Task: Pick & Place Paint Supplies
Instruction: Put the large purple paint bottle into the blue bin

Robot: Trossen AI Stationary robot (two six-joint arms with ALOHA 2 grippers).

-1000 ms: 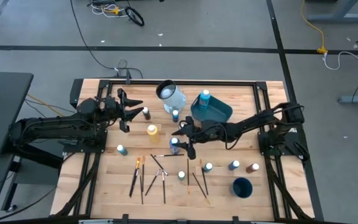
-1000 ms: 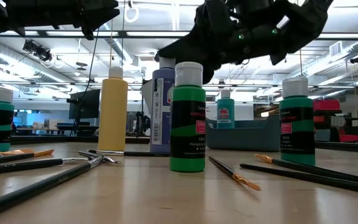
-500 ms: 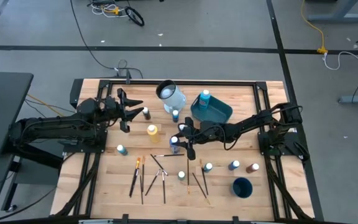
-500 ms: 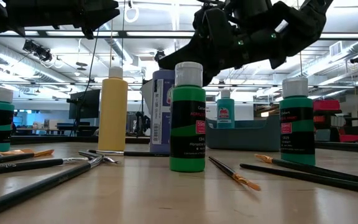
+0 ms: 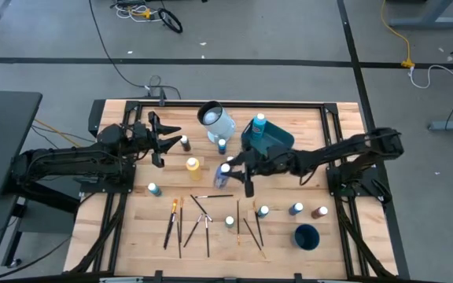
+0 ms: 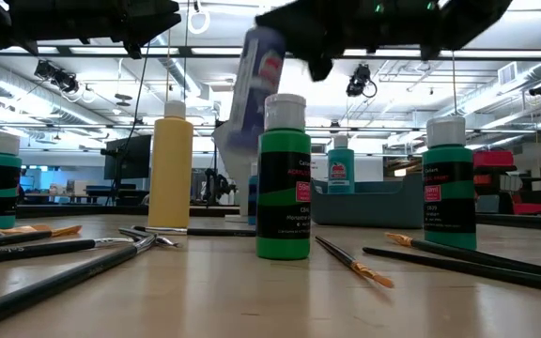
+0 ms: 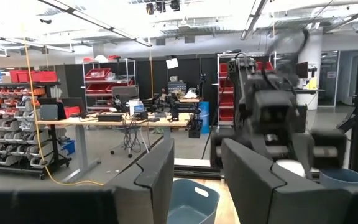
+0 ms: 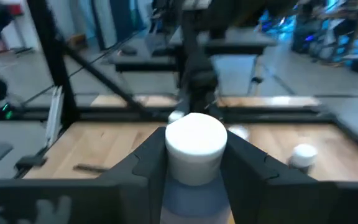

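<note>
Right gripper (image 5: 228,174) jaws clamped on a blue paint bottle (image 6: 256,86), lifted off the table, tilted, just left of the teal tub (image 5: 272,138). Label writing unreadable. Left gripper (image 5: 166,140) jaws parted, empty, well left of the tub.

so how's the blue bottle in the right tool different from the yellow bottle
The blue bottle is lifted off the table and tilted, clamped in the right tool; the yellow bottle stands upright on the table, untouched. The bodies differ in colour, bluish-purple against pale yellow. Both have white caps.
</note>
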